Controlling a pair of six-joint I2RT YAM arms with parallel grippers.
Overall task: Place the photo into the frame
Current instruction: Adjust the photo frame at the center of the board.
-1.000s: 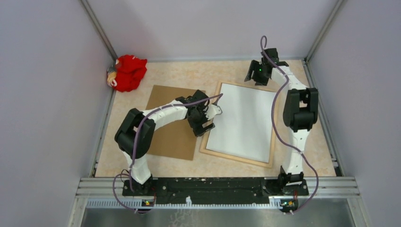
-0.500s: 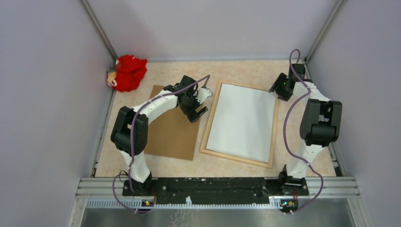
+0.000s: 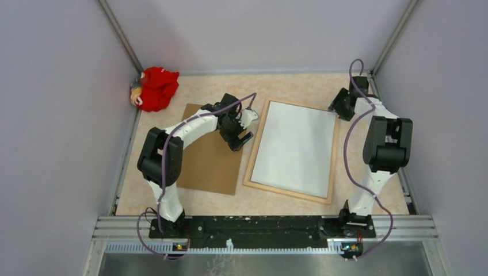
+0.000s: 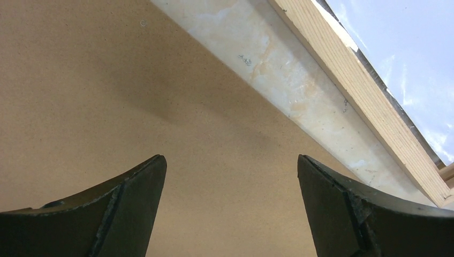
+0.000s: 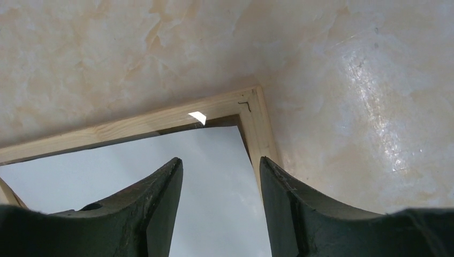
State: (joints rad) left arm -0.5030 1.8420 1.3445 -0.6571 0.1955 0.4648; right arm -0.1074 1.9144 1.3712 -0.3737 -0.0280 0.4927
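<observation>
Seating the photo (image 3: 296, 146) flat in the frame (image 3: 288, 192) looks like the step in hand. It lies pale back up inside the wooden rails, a little toward 3 o'clock of the table's (image 3: 230, 89) middle. The right gripper (image 3: 340, 103) hovers at the frame's 1 o'clock corner, jaws part-spread with nothing between them. The left gripper (image 3: 246, 127) is spread wide and empty above the brown backing board (image 3: 207, 167), which lies at 9 o'clock of the frame.

To do this well, I judge the right fingers should press lightly on the paper just inside that corner. They should avoid the rail, so the sheet settles without buckling or sliding the frame.

The overhead view gives the whole layout, and the sheet looks fully inside. Only the right wrist view shows a dark gap between the photo's corner and the rail. The left wrist and overhead views both show a bare strip of table separating board and frame.
</observation>
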